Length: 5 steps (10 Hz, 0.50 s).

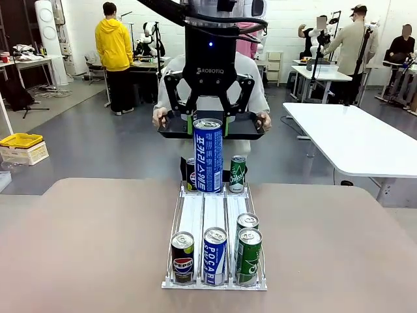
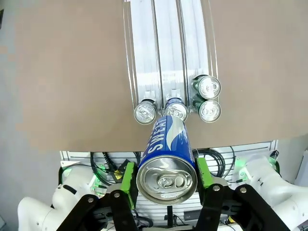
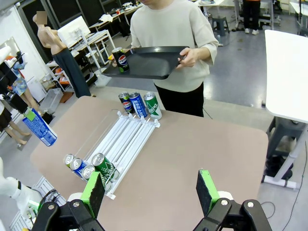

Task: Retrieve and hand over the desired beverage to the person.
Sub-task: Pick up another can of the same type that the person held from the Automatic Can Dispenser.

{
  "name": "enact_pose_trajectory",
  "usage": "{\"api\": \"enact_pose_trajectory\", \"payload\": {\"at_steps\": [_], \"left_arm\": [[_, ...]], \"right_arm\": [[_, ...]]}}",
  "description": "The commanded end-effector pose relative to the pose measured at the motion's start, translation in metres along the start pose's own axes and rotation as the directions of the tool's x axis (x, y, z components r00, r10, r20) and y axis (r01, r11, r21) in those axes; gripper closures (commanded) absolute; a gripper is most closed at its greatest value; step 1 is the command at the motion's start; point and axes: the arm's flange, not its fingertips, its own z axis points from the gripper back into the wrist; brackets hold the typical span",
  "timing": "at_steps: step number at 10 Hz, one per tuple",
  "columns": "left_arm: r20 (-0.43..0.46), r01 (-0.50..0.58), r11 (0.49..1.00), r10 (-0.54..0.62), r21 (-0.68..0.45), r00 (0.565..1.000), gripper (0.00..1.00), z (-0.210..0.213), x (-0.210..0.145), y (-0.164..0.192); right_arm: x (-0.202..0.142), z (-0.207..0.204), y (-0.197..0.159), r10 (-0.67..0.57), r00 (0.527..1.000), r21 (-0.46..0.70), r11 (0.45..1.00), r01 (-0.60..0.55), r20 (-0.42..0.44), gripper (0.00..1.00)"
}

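You had the brown surface [image 1: 98, 248] across the lower half of the front view, with the person [image 3: 173, 43] in the light grey sweatshirt standing at its far edge, at twelve o'clock from the rack. That person held a black tray [image 3: 149, 61] level in both hands; in the right wrist view a dark cola can [image 3: 122, 59] stood upright on the tray's nine o'clock end.

The white three-lane rack [image 1: 214, 218] lay in the middle of the surface, running from six to twelve o'clock. At its near end you had a dark cola can [image 1: 183, 258], a blue-and-white can [image 1: 214, 255] and two green cans [image 1: 248, 254], one just behind the other. At the far end a green can [image 1: 237, 174] and a dark can [image 1: 190, 175] stood either side of the middle lane.

Your left jaws [image 2: 167, 174] were closed on a tall blue can [image 1: 208, 155], green pads [image 2: 128, 179] pressed to both sides near its top. The can hung upright high by the rack's near end, well short of the tray.

Your right jaws [image 3: 151, 188] stood wide apart with nothing between them, high over the surface's near side, at about five o'clock from the rack.
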Motion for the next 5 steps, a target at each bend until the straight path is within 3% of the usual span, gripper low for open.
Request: {"api": "enact_pose_trajectory", "payload": {"at_steps": [1, 5], "left_arm": [[0.005, 0.007, 1.0, -0.007, 0.005, 1.0, 1.0, -0.0019, -0.0031, 0.0023], [0.005, 0.007, 1.0, -0.007, 0.005, 1.0, 1.0, -0.0019, -0.0031, 0.0023]], "right_arm": [[-0.0008, -0.0025, -0.0007, 0.006, 1.0, 0.024, 1.0, -0.006, 0.009, 0.0], [-0.0008, -0.0025, -0.0007, 0.006, 1.0, 0.024, 1.0, -0.006, 0.009, 0.0]]}}
